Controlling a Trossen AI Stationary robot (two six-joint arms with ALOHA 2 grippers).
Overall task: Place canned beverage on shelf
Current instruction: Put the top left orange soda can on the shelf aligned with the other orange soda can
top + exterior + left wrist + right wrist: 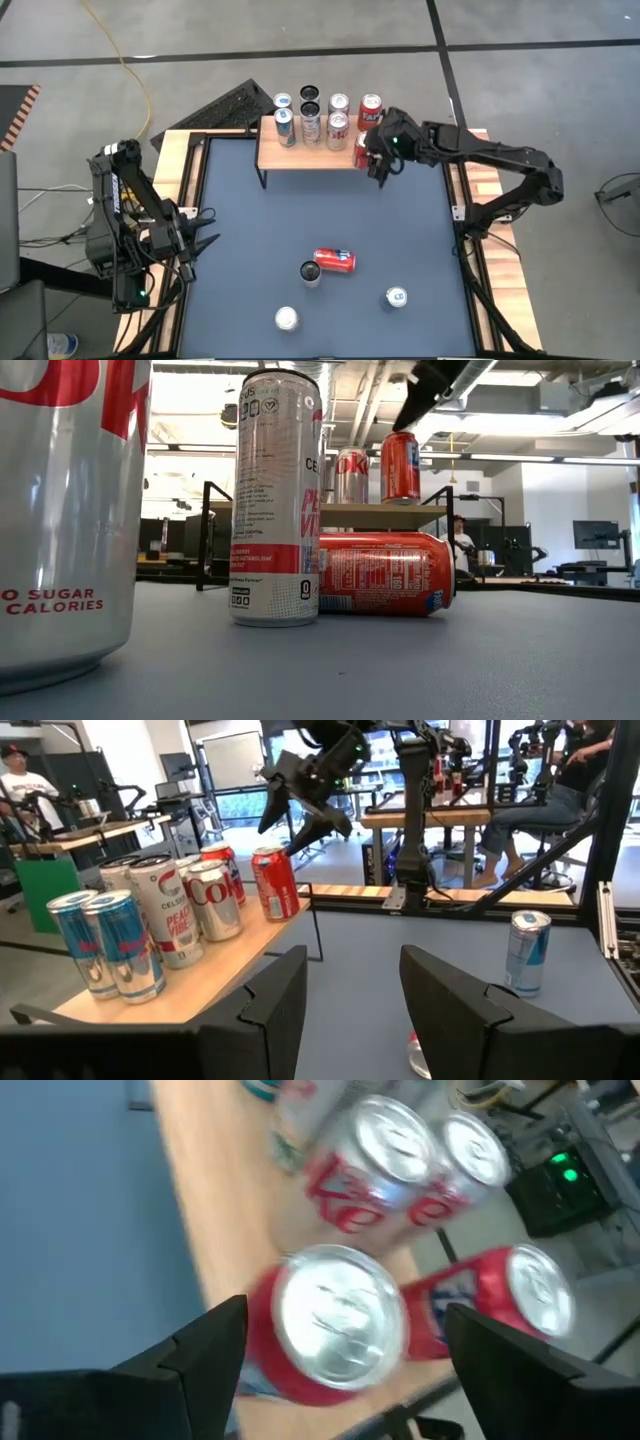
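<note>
Right gripper (377, 160), jaws spread, partly hides a red can (363, 150) on the shelf (300, 154); left gripper (200, 243) partly open, empty.

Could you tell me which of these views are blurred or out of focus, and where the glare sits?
Right wrist view: motion-smeared, the red can between the right claw's open fingers soft. Low view: the nearest silver can looms large at the frame edge; bright ceiling lights behind the shelf. High view: sharp, evenly lit.
</note>
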